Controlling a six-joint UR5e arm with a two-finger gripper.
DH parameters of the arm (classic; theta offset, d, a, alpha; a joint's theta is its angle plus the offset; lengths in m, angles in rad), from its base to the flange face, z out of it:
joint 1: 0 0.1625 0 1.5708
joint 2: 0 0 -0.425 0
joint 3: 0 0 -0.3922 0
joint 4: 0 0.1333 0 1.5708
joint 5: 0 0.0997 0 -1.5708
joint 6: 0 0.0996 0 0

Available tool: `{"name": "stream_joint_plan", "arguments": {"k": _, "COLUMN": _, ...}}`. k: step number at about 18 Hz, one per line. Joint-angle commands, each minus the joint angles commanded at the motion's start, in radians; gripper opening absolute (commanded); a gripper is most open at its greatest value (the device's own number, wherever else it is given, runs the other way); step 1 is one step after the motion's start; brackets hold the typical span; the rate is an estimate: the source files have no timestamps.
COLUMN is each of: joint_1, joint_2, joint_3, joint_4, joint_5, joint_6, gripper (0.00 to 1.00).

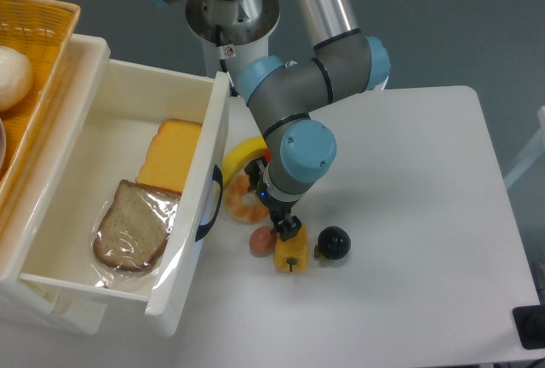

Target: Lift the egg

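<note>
The egg point(258, 241) is a small brownish-pink oval lying on the white table, just left of the yellow pepper point(291, 254). My gripper point(272, 212) hangs directly over the egg and the edge of the glazed doughnut point(239, 203), and it covers the egg's upper right part. Its fingers stand open, with one dark fingertip point(288, 228) right beside the egg and touching the top of the pepper. Nothing is held between the fingers.
A black round fruit point(333, 242) sits right of the pepper and a banana point(240, 153) lies behind the doughnut. To the left is an open white drawer point(209, 172) holding bread point(132, 227) and cheese point(173, 155). A yellow basket point(34, 53) stands at the far left.
</note>
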Motion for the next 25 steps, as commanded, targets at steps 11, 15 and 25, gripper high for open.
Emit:
{"name": "stream_joint_plan", "arguments": {"k": 11, "joint_1": 0.003, "joint_2": -0.047, "joint_3": 0.02, "joint_4": 0.006, "joint_5": -0.006, "joint_6": -0.017, "gripper": 1.0}}
{"name": "stream_joint_plan", "arguments": {"k": 15, "joint_1": 0.035, "joint_2": -0.058, "joint_3": 0.044, "joint_4": 0.006, "joint_5": -0.006, "joint_6": -0.017, "gripper": 1.0}}
{"name": "stream_joint_plan", "arguments": {"k": 25, "joint_1": 0.066, "joint_2": -0.051, "joint_3": 0.063, "joint_4": 0.008, "joint_5": -0.083, "joint_6": -0.202, "gripper": 1.0}}
